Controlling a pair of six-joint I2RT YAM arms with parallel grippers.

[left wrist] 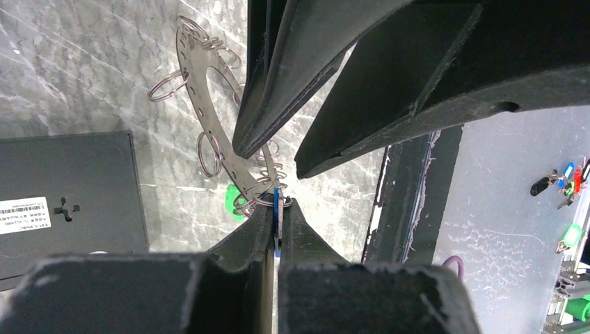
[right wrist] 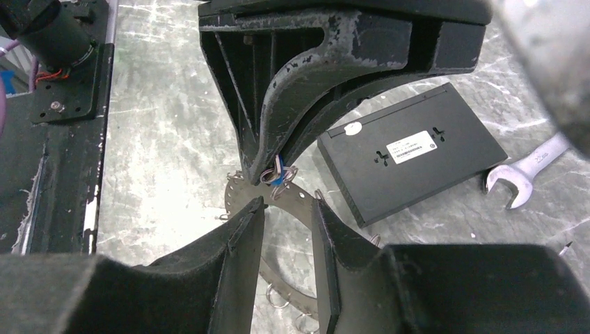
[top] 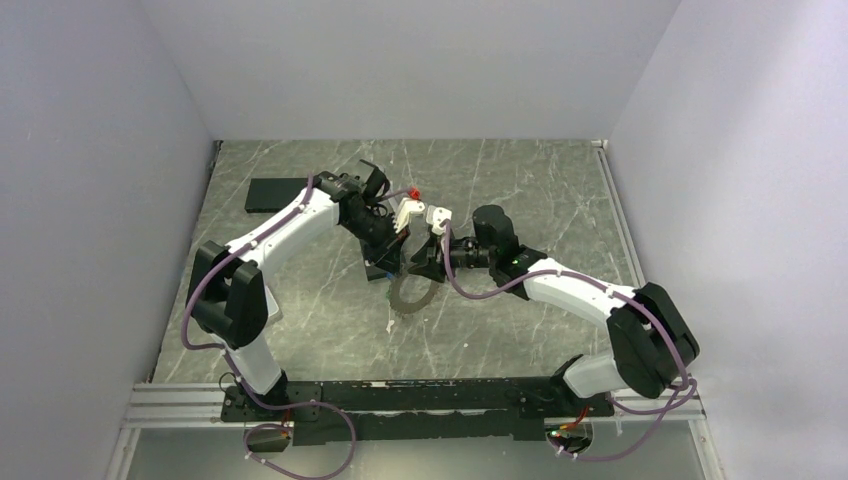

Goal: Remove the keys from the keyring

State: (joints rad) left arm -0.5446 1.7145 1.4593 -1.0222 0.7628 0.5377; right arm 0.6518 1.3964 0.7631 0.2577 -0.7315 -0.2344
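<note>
Clamps the blue key point(left wrist: 277, 205) tight in the left gripper point(left wrist: 278, 217) at the rim of the keyring point(left wrist: 202, 104); straddles that rim with the right gripper point(right wrist: 289, 209) spread open, near the green key point(left wrist: 232, 202).

Grey marbled table point(top: 320, 330), white veins. A black box point(right wrist: 410, 149) with a white barcode label is laid flat on it, and a silver spanner point(right wrist: 525, 174) just beside it. Green key point(left wrist: 233, 202) is seen under the tilted keyring point(left wrist: 209, 104); table contact cannot be told.
</note>
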